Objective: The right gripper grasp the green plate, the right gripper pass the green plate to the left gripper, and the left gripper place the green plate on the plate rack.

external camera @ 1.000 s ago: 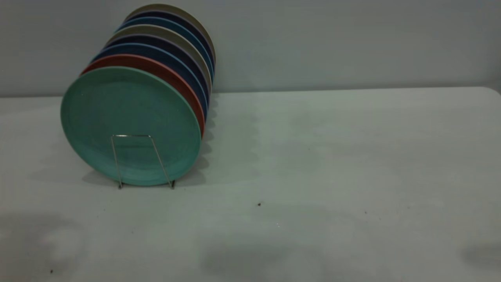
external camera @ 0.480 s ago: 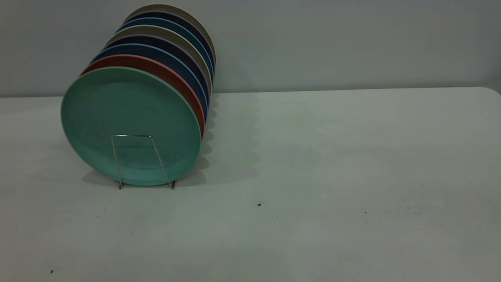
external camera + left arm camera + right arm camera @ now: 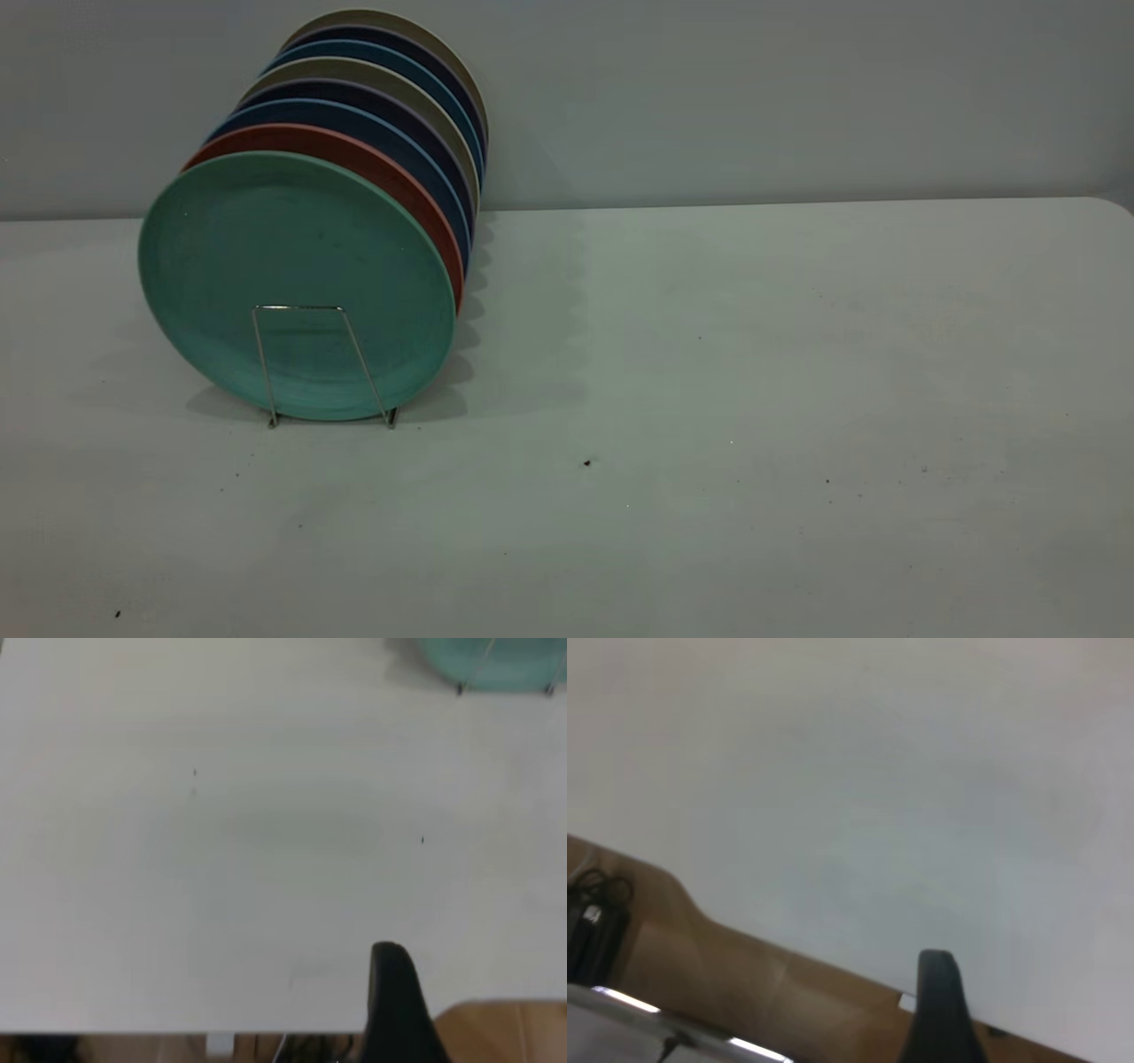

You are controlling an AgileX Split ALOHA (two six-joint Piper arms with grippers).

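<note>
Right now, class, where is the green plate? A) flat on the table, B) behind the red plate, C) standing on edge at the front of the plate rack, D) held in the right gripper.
C: the green plate stands on edge at the front of the plate rack, ahead of the red plate.

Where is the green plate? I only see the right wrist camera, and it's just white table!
Observer: The green plate stands upright at the front of the plate rack, on the left in the exterior view.
Operator: Is it all alone?
Observer: No, a salmon-pink plate stands right behind it, then dark blue plates and more.
Operator: Is the other claw holding it?
Observer: No, the left gripper is apart from it, near the table edge.
</note>
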